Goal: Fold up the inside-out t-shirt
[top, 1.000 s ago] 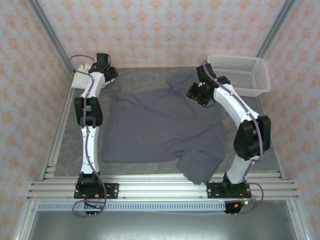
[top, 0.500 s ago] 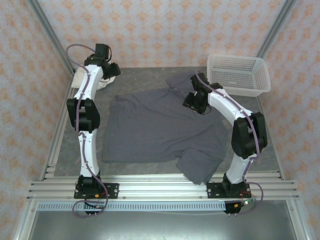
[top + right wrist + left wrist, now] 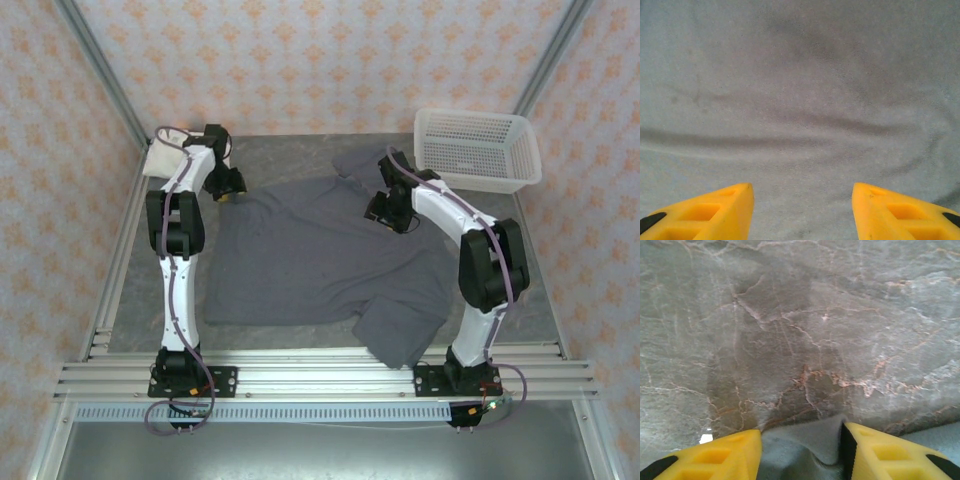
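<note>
Slate-grey inside-out t-shirt (image 3: 310,255) lies spread nearly flat across the middle of the table (image 3: 290,148). One sleeve is rumpled and reaches the table's near edge, right of centre, and the other points toward the far edge. Both sleeves sit on the right, so the straight edge on the left is probably the hem.

It looks like soft, thin, light cotton. It should sag and crease wherever it is not supported, and it is not fragile. The best places to take hold are the hem corners and the shoulder seams, pinching the edge against the table top so the cloth lifts in a straight line.

At the shirt's far left corner the left gripper (image 3: 801,440) is low over the stone. Its yellow fingers (image 3: 735,446) are parted, one on each side of a small fold of the hem, and as far as the wrist view shows they are not clamped on it.

Further right, near the far sleeve, the right gripper (image 3: 802,196) hovers over smooth cloth, released, with nothing between its jaws.

A cream-white garment (image 3: 160,162) sits in the table's far left corner and a white basket (image 3: 500,178) in the far right.

No print, label, brand or writing can be read anywhere
</note>
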You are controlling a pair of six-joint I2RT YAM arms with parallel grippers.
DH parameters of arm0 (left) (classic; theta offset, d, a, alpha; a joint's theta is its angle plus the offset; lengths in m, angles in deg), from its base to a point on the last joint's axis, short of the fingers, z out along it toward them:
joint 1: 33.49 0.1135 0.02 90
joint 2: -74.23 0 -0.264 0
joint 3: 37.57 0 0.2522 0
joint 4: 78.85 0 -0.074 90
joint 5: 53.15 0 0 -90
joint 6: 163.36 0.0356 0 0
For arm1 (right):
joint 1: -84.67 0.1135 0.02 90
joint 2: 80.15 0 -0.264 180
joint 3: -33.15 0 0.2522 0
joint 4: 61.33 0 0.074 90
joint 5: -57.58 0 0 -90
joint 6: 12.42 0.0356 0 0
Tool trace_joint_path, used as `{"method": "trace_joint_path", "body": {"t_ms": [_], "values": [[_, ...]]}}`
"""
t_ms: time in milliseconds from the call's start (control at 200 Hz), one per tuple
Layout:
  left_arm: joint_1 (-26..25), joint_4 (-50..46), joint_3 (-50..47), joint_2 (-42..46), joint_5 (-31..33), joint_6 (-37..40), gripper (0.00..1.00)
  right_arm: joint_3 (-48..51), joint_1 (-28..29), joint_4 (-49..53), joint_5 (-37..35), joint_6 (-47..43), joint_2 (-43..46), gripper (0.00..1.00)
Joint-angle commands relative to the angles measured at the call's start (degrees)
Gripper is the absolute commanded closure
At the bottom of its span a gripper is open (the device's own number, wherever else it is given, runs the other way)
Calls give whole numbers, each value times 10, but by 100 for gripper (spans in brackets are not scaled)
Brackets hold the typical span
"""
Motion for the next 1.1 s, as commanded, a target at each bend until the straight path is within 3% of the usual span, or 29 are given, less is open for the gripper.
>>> {"method": "trace_joint_path", "body": {"t_ms": [0,95,140,215,410,575,801,881,1096], "values": [[-2,-4,-1,-21,9,2,69,2,-1,6,-22,6,-2,46],[2,9,5,-24,-14,-12,92,31,-9,7,-60,38,-3,47],[4,5,11,-16,-12,-14,100,48,-16,10,-64,51,-5,57],[5,9,6,17,-4,-10,100,92,-16,1,-69,74,-3,72],[-2,37,-86,152,16,-10,100,181,-11,-33,-55,102,-2,78],[-31,76,-266,251,69,-43,100,192,-9,-32,-47,105,-7,76],[-107,209,-514,321,118,-94,96,25,9,-62,-96,11,23,57],[-114,234,-563,329,127,-115,90,-67,22,-72,-100,-14,-18,55],[-102,312,-675,494,157,-128,70,-258,75,-87,-64,-28,-168,54]]}}
